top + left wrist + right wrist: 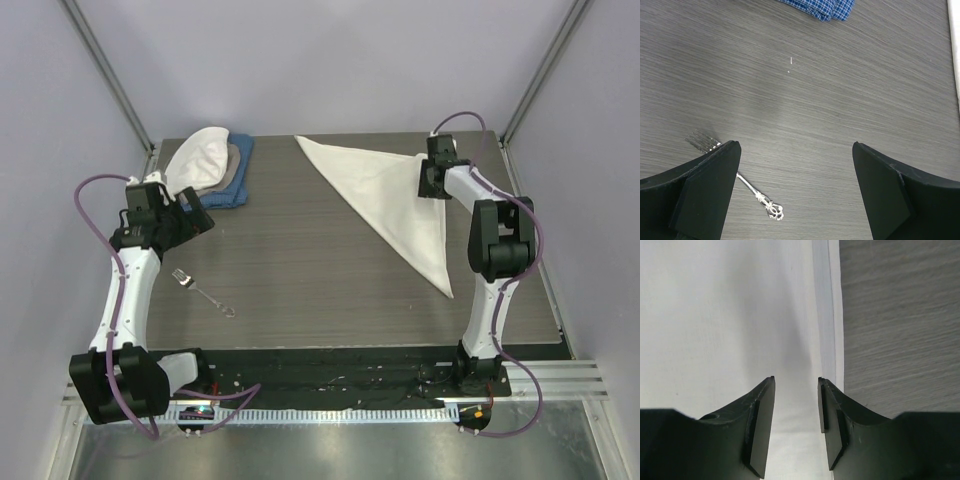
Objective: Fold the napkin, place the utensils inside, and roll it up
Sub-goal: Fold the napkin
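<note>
My right pincer [431, 183] hangs over the cream, thin cloth napkin [385, 195], which lies folded into a long triangle on the grey wood-grain table [300, 250]. One point of the napkin reaches toward the back of the table and another toward the near edge. I am above its right-hand corner. In the right wrist view the two black fingers of this pincer [796, 380] stand apart with a narrow gap between them and nothing is clamped there. The napkin [715, 315] fills the space under and to the left of them. Its right border, showing as layered edges, runs just right of the gap, with bare table [900, 315] beyond it. I cannot tell whether my fingertips touch the cloth.

My left pincer [197, 222] is well to the left of the napkin, spread wide and holding nothing. The small, slim silver metal fork with a ring-shaped handle end [205, 291] lies flat on the table, also well left of the napkin and closer to the near edge than the napkin's middle. In the left wrist view the fork [757, 195] passes under my left finger, tines on one side and ornate ring on the other, while the gap of the pincer [795, 145] is over bare table [840, 90].

Left of the napkin's back point sits a stack of white, tan and blue cloths [212, 165]; its blue checked corner [822, 7] shows in the left wrist view
</note>
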`<state>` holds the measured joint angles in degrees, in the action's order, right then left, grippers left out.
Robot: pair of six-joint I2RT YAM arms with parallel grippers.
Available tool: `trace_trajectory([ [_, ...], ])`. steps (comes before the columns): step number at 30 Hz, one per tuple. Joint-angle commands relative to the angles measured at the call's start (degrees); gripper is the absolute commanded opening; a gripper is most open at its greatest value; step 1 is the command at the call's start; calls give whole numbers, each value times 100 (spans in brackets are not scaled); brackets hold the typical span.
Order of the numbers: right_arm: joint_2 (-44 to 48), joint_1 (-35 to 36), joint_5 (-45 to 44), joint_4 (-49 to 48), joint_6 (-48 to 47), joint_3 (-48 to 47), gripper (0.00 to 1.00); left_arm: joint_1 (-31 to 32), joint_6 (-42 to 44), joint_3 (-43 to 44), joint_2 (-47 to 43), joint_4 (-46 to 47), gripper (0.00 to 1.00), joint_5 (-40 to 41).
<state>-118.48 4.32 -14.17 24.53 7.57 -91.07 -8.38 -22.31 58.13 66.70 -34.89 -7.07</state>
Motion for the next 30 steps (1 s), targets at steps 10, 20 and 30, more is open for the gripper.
trace_trajectory([
  [10, 176, -203, 178, -107, 420, 634, 45, -15, -72, 14, -52, 202, 100, -251],
  [20, 351, -282, 354, -107, 517, 906, 42, -23, -90, 23, -60, 229, 100, -339],
  [30, 571, -335, 169, -107, 552, 1205, 38, -23, -116, 6, -96, 229, 100, -392],
])
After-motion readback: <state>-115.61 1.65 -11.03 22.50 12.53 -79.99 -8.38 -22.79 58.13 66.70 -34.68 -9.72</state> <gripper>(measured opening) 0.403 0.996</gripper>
